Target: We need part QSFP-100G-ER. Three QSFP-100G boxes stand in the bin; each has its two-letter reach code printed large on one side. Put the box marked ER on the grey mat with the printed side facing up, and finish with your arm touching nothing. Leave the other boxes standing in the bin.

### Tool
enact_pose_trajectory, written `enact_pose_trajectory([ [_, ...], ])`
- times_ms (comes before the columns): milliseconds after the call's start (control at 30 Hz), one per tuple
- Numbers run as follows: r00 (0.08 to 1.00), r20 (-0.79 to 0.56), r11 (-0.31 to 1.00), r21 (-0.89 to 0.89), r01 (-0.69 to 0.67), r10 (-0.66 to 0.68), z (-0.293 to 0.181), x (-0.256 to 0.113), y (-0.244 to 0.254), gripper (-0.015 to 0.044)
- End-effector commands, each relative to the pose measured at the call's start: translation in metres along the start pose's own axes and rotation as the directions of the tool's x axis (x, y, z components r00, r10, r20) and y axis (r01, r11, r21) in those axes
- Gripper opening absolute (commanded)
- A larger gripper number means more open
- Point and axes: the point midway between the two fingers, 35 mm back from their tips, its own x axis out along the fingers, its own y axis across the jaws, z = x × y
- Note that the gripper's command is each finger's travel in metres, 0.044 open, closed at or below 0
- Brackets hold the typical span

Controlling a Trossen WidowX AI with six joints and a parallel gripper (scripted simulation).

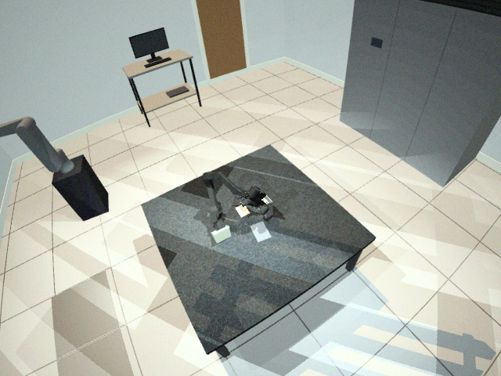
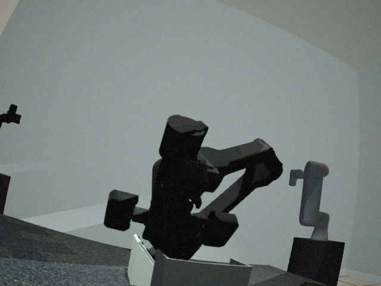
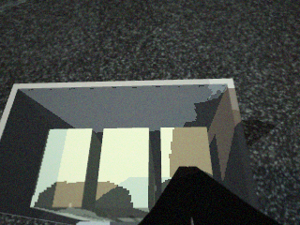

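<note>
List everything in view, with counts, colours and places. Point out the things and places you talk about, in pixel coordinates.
Table (image 1: 258,283) (image 2: 61,270) (image 3: 141,37): one, dark, centre
Bin (image 3: 122,84): one, grey, on table
Boxes (image 3: 124,152): three, pale, in bin; codes unseen
Pale flat pieces (image 1: 260,231) (image 1: 243,211): two, on table
Pale block (image 1: 221,233): one, on table
Desk (image 1: 174,58): one, tan, by wall
Monitor (image 1: 149,42): one, black, on desk
Door (image 1: 222,36): one, brown, far wall
Cabinet (image 1: 404,81): one, grey, right
Second arm (image 1: 38,146) (image 2: 311,196): one, grey, on black pedestal
Robot's arm (image 2: 237,159): one, black
Gripper (image 2: 184,257) (image 3: 187,174): one, black, shut, above bin
</note>
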Motion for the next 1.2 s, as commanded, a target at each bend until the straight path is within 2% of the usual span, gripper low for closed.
enact_pose_trajectory([
  [0, 1.0, -0.005, 1.0, 0.004, 0.003, -0.003, -0.003, 0.002, 0.0, 0.0],
  [1167, 1.0, -0.005, 1.0, 0.005, 0.003, -0.003, -0.014, -0.009, 0.0, 0.0],
])
